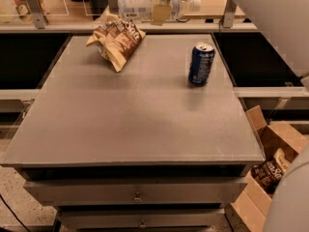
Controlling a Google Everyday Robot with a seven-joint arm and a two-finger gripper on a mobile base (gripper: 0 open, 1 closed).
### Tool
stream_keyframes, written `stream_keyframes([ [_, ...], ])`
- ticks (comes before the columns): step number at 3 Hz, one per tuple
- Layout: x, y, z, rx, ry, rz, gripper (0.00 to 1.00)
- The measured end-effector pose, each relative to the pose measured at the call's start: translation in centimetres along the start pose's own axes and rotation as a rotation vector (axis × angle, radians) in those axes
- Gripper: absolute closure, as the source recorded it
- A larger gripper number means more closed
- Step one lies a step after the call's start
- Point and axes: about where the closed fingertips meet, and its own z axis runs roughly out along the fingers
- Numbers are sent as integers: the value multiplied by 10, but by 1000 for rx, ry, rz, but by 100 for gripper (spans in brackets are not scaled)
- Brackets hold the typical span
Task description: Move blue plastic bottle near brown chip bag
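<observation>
Gripper point(161, 14) with bottle point(133, 4) over gray table point(135, 120)

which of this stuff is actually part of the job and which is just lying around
Part of the job:
- blue plastic bottle, held on its side by the gripper over the back edge of the table
- brown chip bag, lying at the table's back left

Just lying about:
- blue soda can, upright on the right
- cardboard box on the floor
</observation>
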Motion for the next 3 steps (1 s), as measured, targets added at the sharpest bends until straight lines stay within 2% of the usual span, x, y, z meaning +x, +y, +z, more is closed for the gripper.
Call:
stream_keyframes([
  [1, -1, 3, -1, 16, 13, -10, 100],
  [3, -7, -4, 45, 71, 58, -45, 100],
])
